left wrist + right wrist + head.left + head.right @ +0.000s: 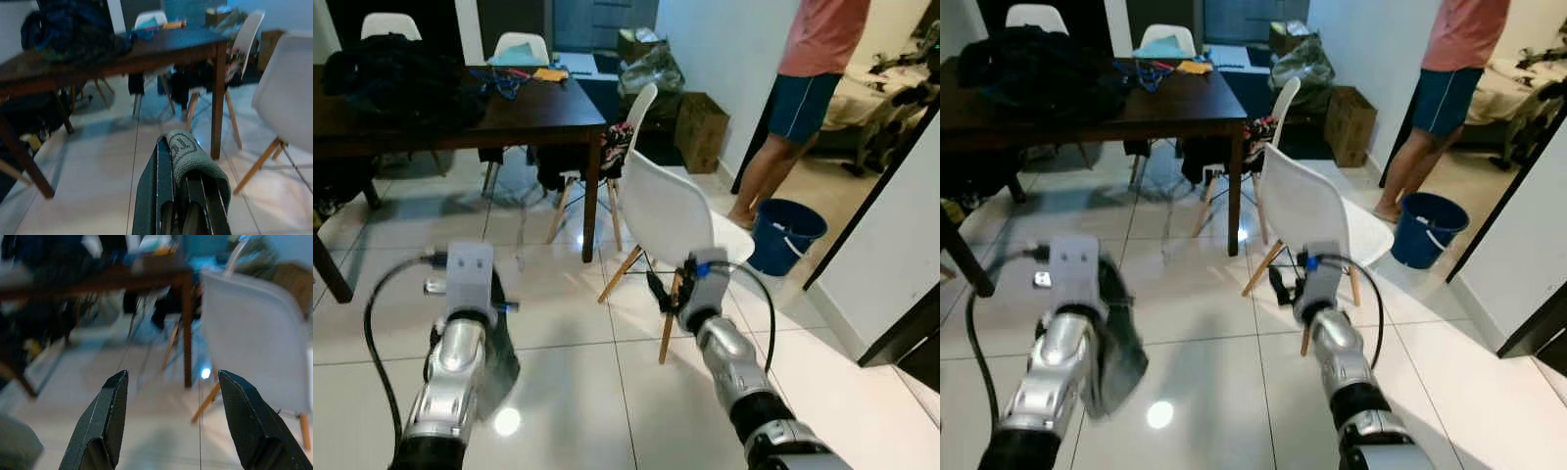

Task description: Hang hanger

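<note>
My left gripper (171, 161) is shut on a dark grey-green cloth (188, 154) with a woven label, draped over its fingers. From the head camera the cloth (499, 357) hangs down beside the left wrist, above the tiled floor. My right gripper (171, 401) is open with nothing between its black fingers (105, 416). It is held out low (664, 289), just in front of the wooden legs of a white chair (671, 211). The left gripper's fingers are hidden behind the wrist in the head views.
A dark wooden table (509, 113) with a heap of dark clothes (391, 73) stands ahead on the left, with more white chairs around it. A person (803, 88) stands in the doorway beside a blue bucket (786, 233). A wall corner (891, 255) is close on the right.
</note>
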Controlling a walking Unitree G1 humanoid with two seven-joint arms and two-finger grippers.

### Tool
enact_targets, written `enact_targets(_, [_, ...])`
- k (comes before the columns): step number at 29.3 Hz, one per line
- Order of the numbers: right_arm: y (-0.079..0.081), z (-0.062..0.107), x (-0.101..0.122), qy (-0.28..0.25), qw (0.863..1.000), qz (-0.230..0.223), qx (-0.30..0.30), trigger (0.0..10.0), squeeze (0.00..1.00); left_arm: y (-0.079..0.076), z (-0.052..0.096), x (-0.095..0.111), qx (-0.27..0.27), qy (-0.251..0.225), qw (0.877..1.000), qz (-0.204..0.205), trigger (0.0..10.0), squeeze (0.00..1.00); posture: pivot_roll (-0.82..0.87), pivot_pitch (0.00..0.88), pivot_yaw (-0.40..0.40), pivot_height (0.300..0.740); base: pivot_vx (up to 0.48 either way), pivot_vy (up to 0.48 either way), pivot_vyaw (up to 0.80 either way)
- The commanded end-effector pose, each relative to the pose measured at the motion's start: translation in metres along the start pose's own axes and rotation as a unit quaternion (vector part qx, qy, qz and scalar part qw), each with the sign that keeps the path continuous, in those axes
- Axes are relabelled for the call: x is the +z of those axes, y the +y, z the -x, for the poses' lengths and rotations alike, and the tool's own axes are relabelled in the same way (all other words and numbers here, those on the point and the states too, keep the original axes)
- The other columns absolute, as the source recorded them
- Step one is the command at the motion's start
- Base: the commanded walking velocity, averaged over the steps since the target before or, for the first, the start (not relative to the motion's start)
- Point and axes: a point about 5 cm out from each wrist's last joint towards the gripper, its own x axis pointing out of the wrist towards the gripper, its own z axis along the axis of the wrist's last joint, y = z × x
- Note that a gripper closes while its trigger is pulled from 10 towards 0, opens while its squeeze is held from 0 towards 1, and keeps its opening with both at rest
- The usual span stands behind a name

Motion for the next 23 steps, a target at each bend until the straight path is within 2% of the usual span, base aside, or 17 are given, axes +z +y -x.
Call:
enact_targets(1, [-0.004, -0.004, 0.016, -0.045, 0.998, -0.009, -0.03, 10.0, 0.0, -0.002, -0.002, 0.002, -0.002, 0.006, 1.0, 0.007, 10.0, 0.0, 0.04, 0.0, -0.105, 0.74, 0.0, 0.0, 0.0])
enact_targets(4, [0.0, -0.01, 0.021, -0.05, 0.998, 0.001, -0.033, 10.0, 0.0, -0.006, -0.006, 0.006, -0.003, 0.004, 1.0, 0.008, 10.0, 0.0, 0.04, 0.0, -0.105, 0.74, 0.0, 0.0, 0.0])
enact_targets(6, [0.005, -0.009, 0.017, -0.041, 0.999, 0.018, -0.015, 10.0, 0.0, -0.009, -0.002, 0.005, -0.003, 0.008, 1.0, 0.009, 10.0, 0.0, 0.04, 0.0, -0.106, 0.74, 0.0, 0.0, 0.0])
enact_targets(10, [0.009, -0.008, 0.016, -0.039, 0.999, 0.017, 0.0, 10.0, 0.0, -0.009, 0.002, 0.008, -0.002, 0.009, 1.0, 0.015, 10.0, 0.0, 0.05, 0.0, -0.109, 0.74, 0.0, 0.0, 0.0])
enact_targets(13, [0.015, -0.007, 0.017, -0.039, 0.999, 0.01, 0.019, 10.0, 0.0, -0.009, 0.004, 0.015, 0.006, 0.005, 0.999, 0.04, 10.0, 0.0, 0.05, 0.0, -0.108, 0.74, 0.0, 0.0, 0.0])
enact_targets(23, [0.022, -0.008, 0.016, -0.036, 0.999, 0.015, 0.038, 10.0, 0.0, -0.015, 0.002, 0.019, 0.003, 0.007, 0.998, 0.061, 10.0, 0.0, 0.05, 0.0, -0.112, 0.74, 0.344, 0.0, 0.0])
